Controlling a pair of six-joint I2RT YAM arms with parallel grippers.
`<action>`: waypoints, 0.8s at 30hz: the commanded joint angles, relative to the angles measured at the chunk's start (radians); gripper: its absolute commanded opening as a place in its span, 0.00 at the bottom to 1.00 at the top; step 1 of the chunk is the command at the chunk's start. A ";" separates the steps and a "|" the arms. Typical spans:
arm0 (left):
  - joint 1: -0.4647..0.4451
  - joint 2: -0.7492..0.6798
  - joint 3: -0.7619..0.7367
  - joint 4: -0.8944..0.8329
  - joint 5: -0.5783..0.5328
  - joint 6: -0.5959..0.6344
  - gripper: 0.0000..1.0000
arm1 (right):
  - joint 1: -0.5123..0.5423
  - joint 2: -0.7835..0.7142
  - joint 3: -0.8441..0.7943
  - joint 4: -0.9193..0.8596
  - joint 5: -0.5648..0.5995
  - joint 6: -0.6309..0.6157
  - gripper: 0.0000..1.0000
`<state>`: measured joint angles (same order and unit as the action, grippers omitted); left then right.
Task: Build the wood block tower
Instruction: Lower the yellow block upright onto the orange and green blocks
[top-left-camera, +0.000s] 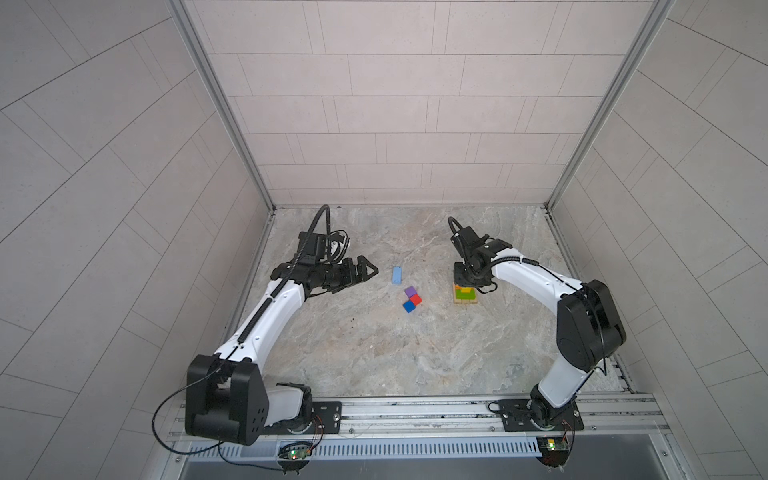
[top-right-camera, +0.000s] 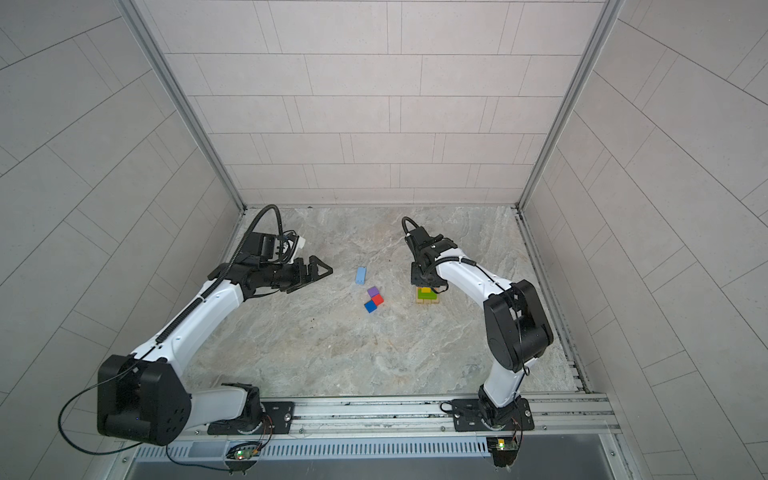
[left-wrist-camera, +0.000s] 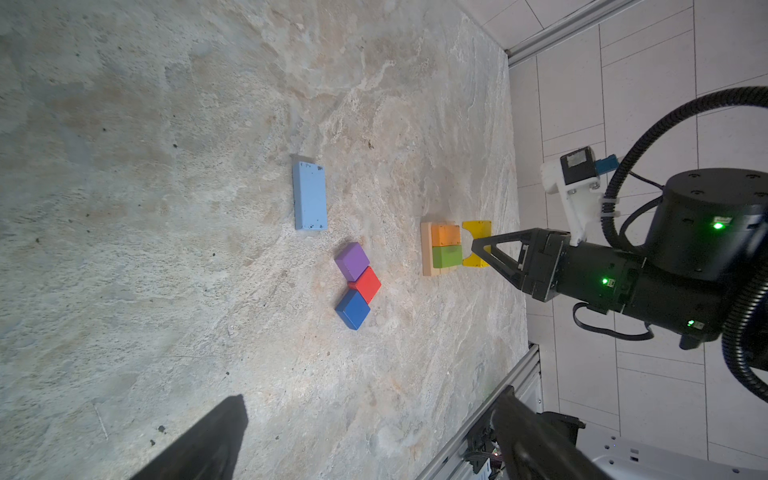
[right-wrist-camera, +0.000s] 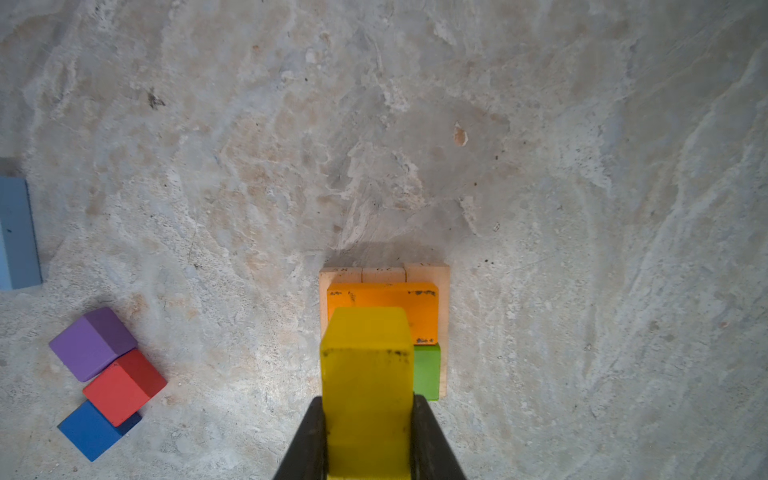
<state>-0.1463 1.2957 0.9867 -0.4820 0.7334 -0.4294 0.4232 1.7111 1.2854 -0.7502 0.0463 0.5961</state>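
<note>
Right gripper (left-wrist-camera: 477, 250) is closed on the yellow block (right-wrist-camera: 368, 374), one finger on each long side, and holds it directly over the tower (top-left-camera: 465, 296), right of the middle of the table (top-left-camera: 374, 353). Whether the block touches the layer beneath cannot be told. The tower shows three tan oblongs (right-wrist-camera: 444, 299) side by side, their ends not quite flush, with the orange block (right-wrist-camera: 386, 303) and green block (right-wrist-camera: 427, 370) laid flat across them, long edges together. The yellow block covers part of both and leaves one end of each exposed. Left gripper (top-left-camera: 363, 272) hangs over the left side of the table, jaws wide apart and holding nothing. Between the two grippers the light-blue oblong (top-left-camera: 397, 276) lies flat and alone. Near it the purple cube (top-left-camera: 410, 291), red cube (top-left-camera: 415, 299) and blue cube (top-left-camera: 409, 306) touch in a short row. Bare table runs from the cubes to the front rail (top-left-camera: 415, 409).
</note>
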 joint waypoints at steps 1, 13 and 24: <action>0.004 0.001 -0.015 0.019 0.011 0.003 0.99 | -0.006 0.012 -0.015 0.004 0.006 0.004 0.10; 0.003 0.002 -0.015 0.019 0.009 0.002 0.99 | -0.012 0.014 -0.047 0.036 0.010 0.004 0.10; 0.003 -0.001 -0.017 0.019 0.008 0.003 0.99 | -0.015 0.025 -0.051 0.049 0.012 0.006 0.10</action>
<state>-0.1463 1.2961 0.9810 -0.4805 0.7334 -0.4294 0.4114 1.7245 1.2407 -0.7006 0.0456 0.5961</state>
